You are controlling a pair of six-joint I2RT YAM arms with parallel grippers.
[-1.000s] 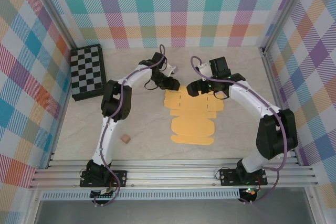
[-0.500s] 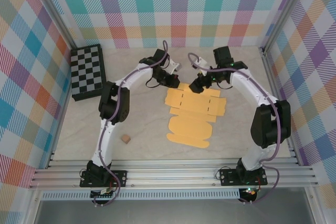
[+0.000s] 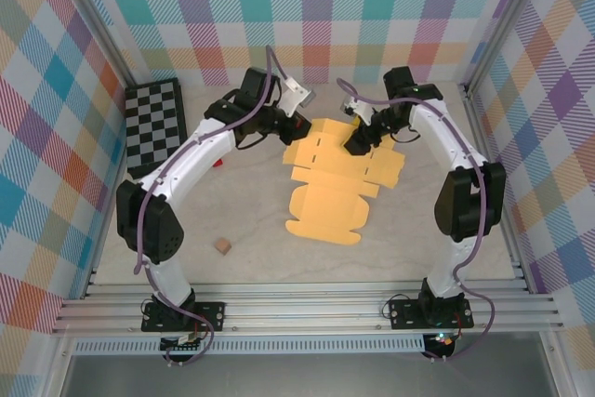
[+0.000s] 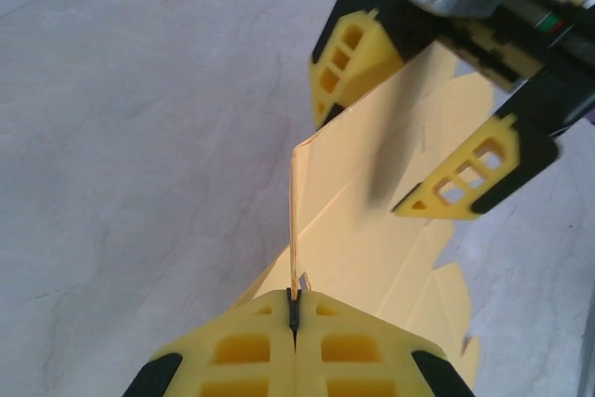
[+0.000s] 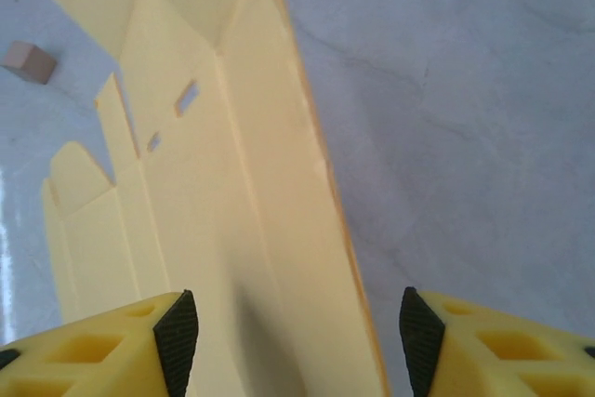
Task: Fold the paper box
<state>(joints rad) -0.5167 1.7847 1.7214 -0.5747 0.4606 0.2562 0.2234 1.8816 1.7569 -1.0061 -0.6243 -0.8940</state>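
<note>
The paper box (image 3: 337, 179) is a flat yellow-orange die-cut sheet in the middle of the table, its far edge lifted. My left gripper (image 3: 299, 127) pinches that far-left edge. In the left wrist view the card (image 4: 390, 230) rises on edge from the shut left gripper (image 4: 294, 309). My right gripper (image 3: 358, 141) is over the sheet's far right part, open. The left wrist view shows the right gripper (image 4: 409, 123) straddling the card, its fingers apart. Between the spread pads of the right gripper (image 5: 297, 332) runs a long panel of the sheet (image 5: 260, 183), untouched by either pad.
A black-and-white checkerboard (image 3: 156, 127) lies at the back left. A small tan cube (image 3: 222, 245) sits on the marble table (image 3: 251, 202) near the left arm, and the cube (image 5: 28, 60) also appears beyond the sheet. Plaid walls close three sides.
Both grippers have moved toward the back wall. The left arm swung out to the left and raised the sheet's far edge; the whole sheet slid back and turned slightly.
</note>
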